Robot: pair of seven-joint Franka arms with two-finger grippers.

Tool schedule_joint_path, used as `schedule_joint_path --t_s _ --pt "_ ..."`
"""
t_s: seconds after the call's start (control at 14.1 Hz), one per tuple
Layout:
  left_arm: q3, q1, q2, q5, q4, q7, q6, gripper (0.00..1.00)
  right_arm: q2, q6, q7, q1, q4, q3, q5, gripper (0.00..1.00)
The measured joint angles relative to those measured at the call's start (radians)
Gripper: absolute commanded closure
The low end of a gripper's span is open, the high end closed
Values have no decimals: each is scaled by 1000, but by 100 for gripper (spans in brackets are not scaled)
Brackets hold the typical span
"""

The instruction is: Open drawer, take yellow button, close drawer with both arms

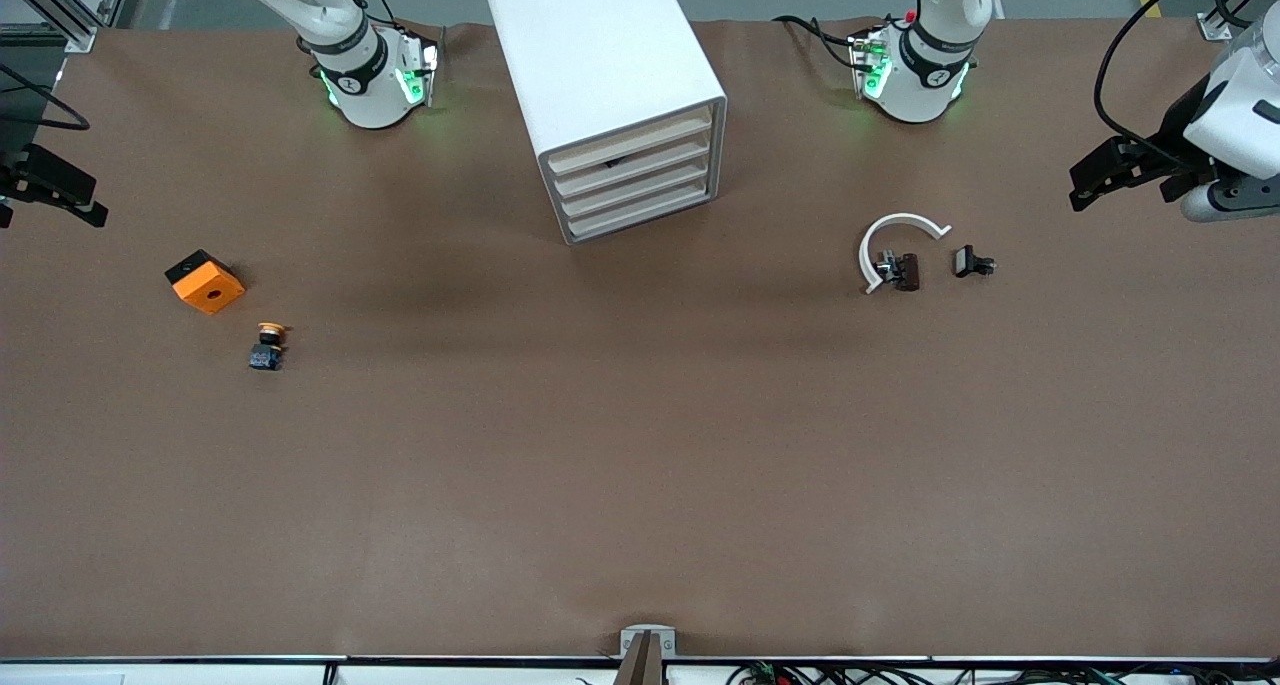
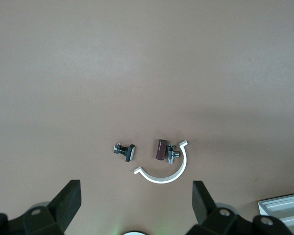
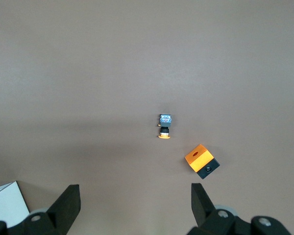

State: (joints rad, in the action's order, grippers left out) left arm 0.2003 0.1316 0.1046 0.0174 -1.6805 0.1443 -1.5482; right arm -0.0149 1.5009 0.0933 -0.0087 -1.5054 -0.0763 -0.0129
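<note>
- The left gripper (image 2: 134,208) hangs with its black fingers (image 2: 68,198) spread wide and nothing between them, over the left arm's end of the table (image 1: 640,465)
- The right gripper (image 3: 134,208) is likewise spread wide and empty, over the right arm's end of the table; both arms wait at the table's edges
- Below the left gripper lie a white curved strip (image 2: 166,169) shaped as an open half-ring, a small dark brown piece with a metal clip (image 2: 164,150) touching its inner side, and a black clip (image 2: 125,150) just beside them, apart from the strip
- The button (image 3: 164,126) lies on its side on the bare table near the right arm's end, yellow-orange cap toward the robots, dark blue-black base toward the front camera
- An orange-and-black block (image 3: 202,160) with a round hole in its orange face sits near the button, farther from the front camera, not touching it
- The boxy white cabinet (image 1: 600,85) stands between the two arm bases; its four pale-beige fronts, the drawer (image 1: 630,145) among them, all sit flush
- The table cover is a matte brown sheet, smooth; no readable writing shows on any item
</note>
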Motion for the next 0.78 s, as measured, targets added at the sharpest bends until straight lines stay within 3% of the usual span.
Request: schedule_joint_path --t_s 0.78 --pt "-7 8 -5 0 23 0 3 0 0 0 0 0 3 0 0 0"
